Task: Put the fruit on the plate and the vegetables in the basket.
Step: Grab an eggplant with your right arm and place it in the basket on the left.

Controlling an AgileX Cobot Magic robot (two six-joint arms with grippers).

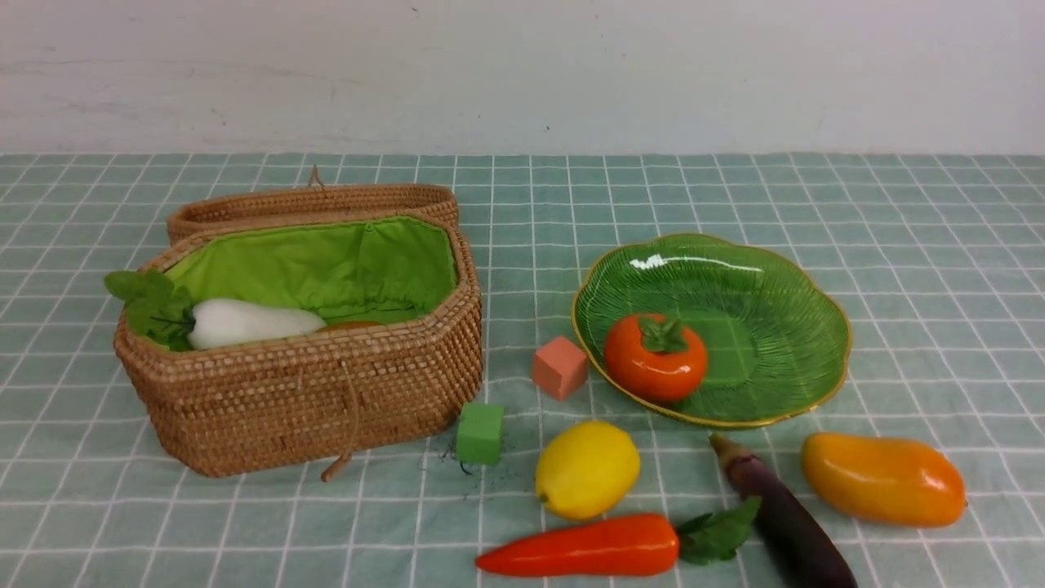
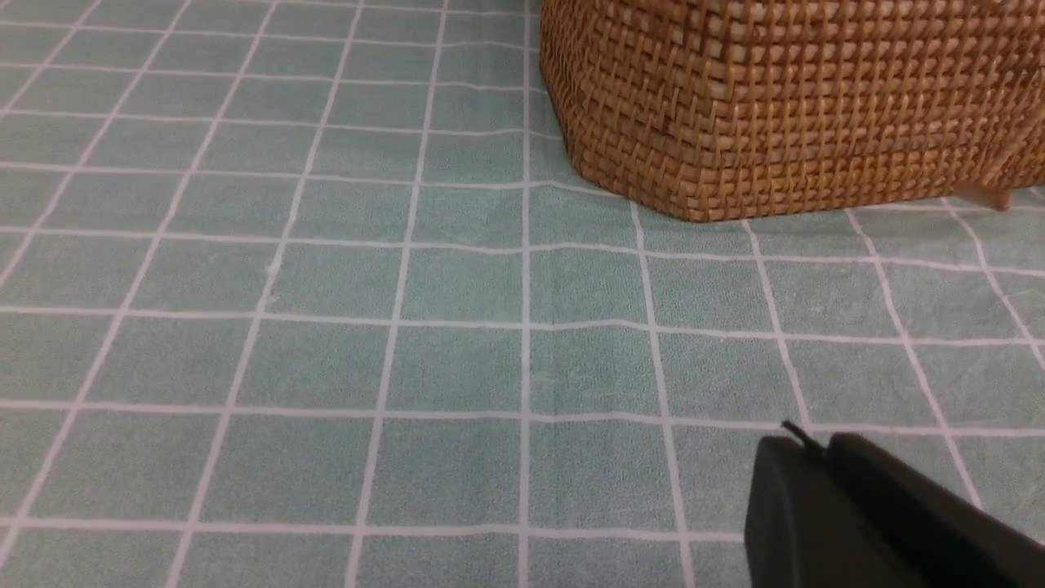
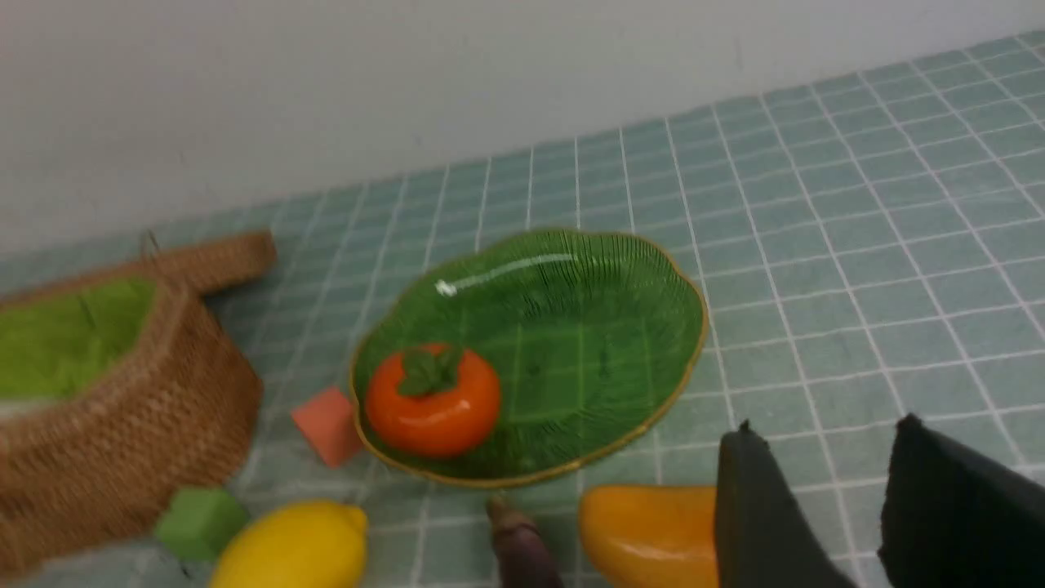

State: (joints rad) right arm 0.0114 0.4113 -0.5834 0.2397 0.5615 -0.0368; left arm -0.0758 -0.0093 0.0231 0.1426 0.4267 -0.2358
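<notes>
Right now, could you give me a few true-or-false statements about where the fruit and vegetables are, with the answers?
1. The persimmon sits on the green plate. True.
2. The lemon is in the basket. False: it lies on the tablecloth.
3. The white radish lies inside the basket. True.
4. The basket's lid is shut. False: it is folded open behind.
5. The right pincer grips the mango. False: it is open and empty; the mango lies on the tablecloth.
6. The carrot and eggplant lie outside the basket. True.
</notes>
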